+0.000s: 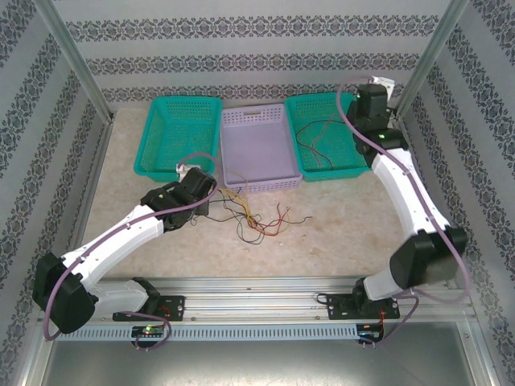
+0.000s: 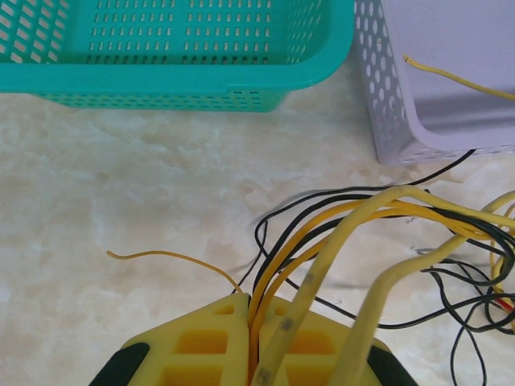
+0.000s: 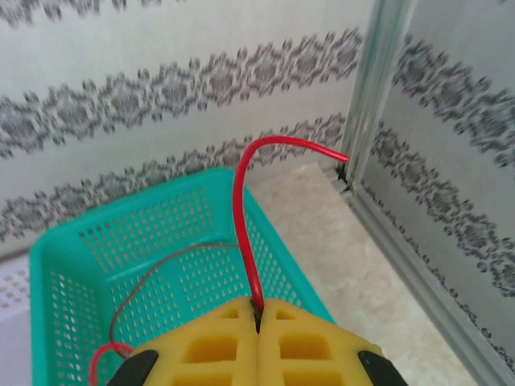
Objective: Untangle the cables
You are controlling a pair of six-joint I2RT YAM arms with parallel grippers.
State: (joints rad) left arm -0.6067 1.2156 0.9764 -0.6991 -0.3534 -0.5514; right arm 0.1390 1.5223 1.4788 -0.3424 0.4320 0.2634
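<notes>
Cables (image 1: pixel 259 222), limp and likely best pinched near loose ends, are trailing from left tool (image 2: pixel 251 342) and right tool (image 3: pixel 257 326), both clamped on them.

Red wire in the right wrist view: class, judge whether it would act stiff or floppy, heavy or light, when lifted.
Probably springy: above the shut jaws the red wire stands in a smooth arc instead of drooping. Likely very light, being far thinner than the teal basket's rim. Longer runs would probably sag, as its tail seems to hang into the basket.
</notes>
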